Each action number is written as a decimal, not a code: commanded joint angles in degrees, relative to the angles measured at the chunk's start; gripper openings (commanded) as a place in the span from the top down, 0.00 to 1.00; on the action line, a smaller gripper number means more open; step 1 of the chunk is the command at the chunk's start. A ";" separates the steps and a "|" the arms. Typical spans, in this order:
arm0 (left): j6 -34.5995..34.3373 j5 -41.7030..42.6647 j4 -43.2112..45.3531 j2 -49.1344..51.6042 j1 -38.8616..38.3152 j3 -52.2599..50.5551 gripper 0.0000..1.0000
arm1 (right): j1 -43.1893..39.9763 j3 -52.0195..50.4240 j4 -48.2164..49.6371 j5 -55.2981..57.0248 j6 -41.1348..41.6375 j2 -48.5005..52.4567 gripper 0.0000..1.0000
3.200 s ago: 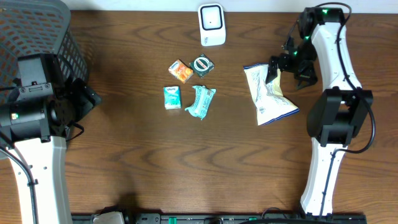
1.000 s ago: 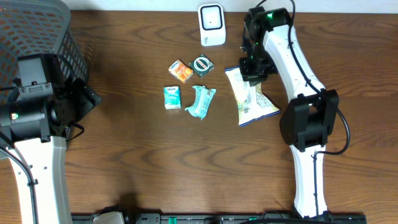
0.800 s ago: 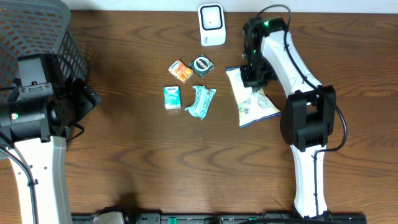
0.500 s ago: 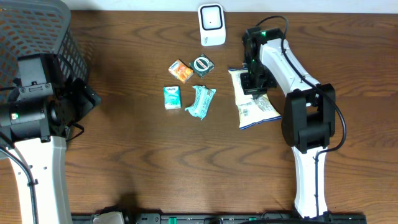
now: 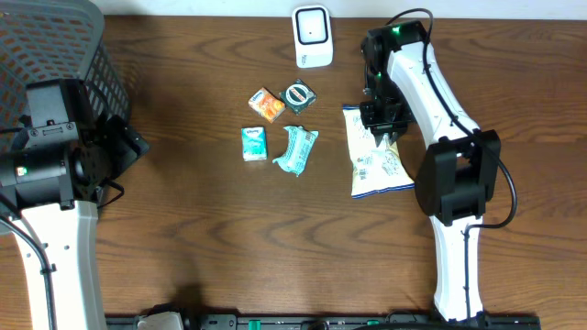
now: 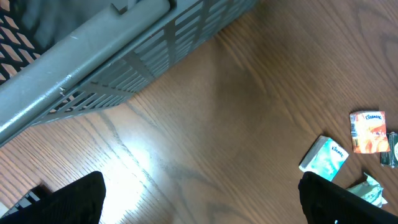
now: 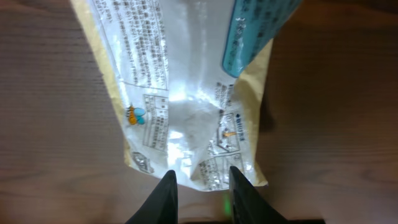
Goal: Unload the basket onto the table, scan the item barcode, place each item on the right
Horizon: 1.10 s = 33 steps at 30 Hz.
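Slid lower and a touch farther from the white box-shaped scanner [image 5: 312,37] than half a second ago, yet about as far from it as three seconds ago: the crinkled white-and-cream foil snack bag [image 5: 374,156] with a blue end. Lying flat on the brown wooden surface [image 5: 229,238], below and to the right of the scanner in the overhead view, printed panel up. Right fingers [image 7: 165,196] at the bag's end nearest the scanner, a narrow gap apart; whether gripping the foil or free of it, cannot tell. Left fingers [image 6: 68,199] spread wide over bare wood, far to the left of the scanner, beside a grey slatted plastic basket [image 5: 55,46]. Just below the scanner, a small orange packet [image 5: 266,104], a square dark green packet with a round white logo, a teal tissue pack [image 5: 254,144] and a crumpled teal wrapper [image 5: 296,149], all apart from the bag.
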 commanded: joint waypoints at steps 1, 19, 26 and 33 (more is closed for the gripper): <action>-0.52 -0.17 -0.07 0.00 0.20 0.13 0.02 | 1.77 -1.22 -0.13 -1.22 0.39 -0.37 0.79; -0.52 -0.17 -0.07 0.00 0.20 0.13 0.02 | 4.15 -17.00 3.48 -0.37 0.00 -0.35 0.78; -0.52 -0.17 -0.07 0.00 0.20 0.13 0.03 | 2.97 -6.64 -0.15 -0.33 0.00 -0.35 0.83; -0.52 -0.17 -0.07 0.00 0.20 0.13 0.02 | 0.74 4.35 1.36 2.82 0.02 -0.63 0.64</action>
